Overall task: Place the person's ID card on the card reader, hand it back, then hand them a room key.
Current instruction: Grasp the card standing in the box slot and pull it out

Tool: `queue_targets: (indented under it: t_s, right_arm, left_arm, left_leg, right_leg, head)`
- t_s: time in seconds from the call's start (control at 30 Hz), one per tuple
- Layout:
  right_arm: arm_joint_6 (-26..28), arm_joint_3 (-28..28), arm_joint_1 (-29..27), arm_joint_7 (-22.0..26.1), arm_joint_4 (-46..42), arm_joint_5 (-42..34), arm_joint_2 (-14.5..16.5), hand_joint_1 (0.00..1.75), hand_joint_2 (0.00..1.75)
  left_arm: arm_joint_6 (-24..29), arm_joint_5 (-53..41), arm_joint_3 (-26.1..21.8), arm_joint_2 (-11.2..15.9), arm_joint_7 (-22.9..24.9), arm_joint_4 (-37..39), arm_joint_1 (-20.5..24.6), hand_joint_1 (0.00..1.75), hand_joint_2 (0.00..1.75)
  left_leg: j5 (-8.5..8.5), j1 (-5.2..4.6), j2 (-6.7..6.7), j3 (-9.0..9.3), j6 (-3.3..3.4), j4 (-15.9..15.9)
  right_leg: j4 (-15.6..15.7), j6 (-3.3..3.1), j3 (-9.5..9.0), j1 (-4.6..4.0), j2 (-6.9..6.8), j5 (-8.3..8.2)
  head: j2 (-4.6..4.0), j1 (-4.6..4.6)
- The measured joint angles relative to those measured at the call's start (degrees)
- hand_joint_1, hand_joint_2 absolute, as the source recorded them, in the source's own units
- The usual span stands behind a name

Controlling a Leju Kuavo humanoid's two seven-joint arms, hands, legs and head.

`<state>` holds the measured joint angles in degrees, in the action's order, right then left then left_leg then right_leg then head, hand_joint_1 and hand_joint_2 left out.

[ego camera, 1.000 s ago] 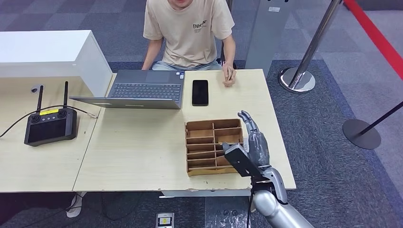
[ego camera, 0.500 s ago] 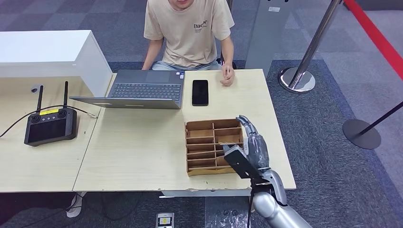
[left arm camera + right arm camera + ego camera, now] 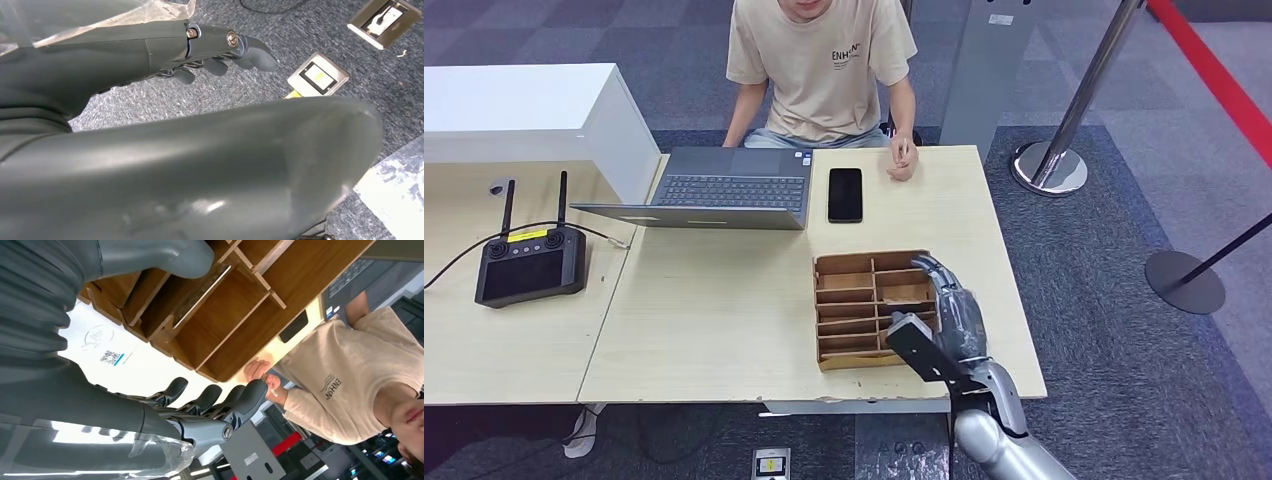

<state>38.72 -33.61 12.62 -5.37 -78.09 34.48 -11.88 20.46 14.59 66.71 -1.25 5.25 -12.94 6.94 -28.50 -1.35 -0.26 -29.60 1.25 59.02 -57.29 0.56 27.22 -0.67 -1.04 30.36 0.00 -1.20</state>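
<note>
A light wooden table [image 3: 724,300] stands on grey carpet, with a person [image 3: 822,62] in a beige T-shirt seated at its far side. The person's hand [image 3: 905,158] rests on the far right part of the table, pinching a small thin item; whether this is the ID card cannot be told. No card reader can be made out.

Near the right edge of the table sits a wooden divided tray [image 3: 864,300] with several compartments. In the right wrist view a flat card-like piece [image 3: 200,292] stands in one of the narrow slots of the tray [image 3: 225,315]; it may be a room key, but that is not clear. The right hand [image 3: 952,305] hovers over the right side of the tray, its fingers [image 3: 235,397] apart and extended, holding nothing, thumb above the compartments.

The left hand [image 3: 220,50] hangs over the carpeted floor beside a floor socket [image 3: 317,75], its fingers loosely curled and holding nothing.

Farther left on the table are a black phone [image 3: 845,194], an open laptop [image 3: 724,187], and a black controller with two antennas [image 3: 529,262] on the adjoining table. A white box [image 3: 524,120] stands at the far left. Stanchion posts [image 3: 1064,130] stand on the right.
</note>
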Motion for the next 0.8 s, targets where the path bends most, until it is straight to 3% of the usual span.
queue_targets:
  t_s: [0.5, 0.8]
  right_arm:
    - [-0.2, -0.7, 0.7, -4.4, 2.2, 7.7, -0.5, 0.60, 1.75]
    - [-0.6, -0.7, 0.7, -4.8, 2.3, 8.2, -0.7, 0.72, 1.75]
  left_arm:
    - [-0.1, -0.1, 0.0, 0.0, 0.0, -0.1, 0.2, 0.00, 0.00]
    - [-0.1, -0.1, 0.0, 0.0, 0.0, -0.2, 0.2, 0.00, 0.00]
  left_leg:
    - [0.00, 0.00, 0.00, -0.01, 0.00, 0.0]
    - [0.00, 0.00, 0.00, -0.01, 0.00, 0.0]
  right_leg:
    - [0.0, 0.00, 0.01, 0.00, 0.00, 0.00]
    - [0.0, 0.00, 0.01, 0.00, 0.00, 0.00]
  head:
    - [0.00, 0.00]
    - [0.00, 0.00]
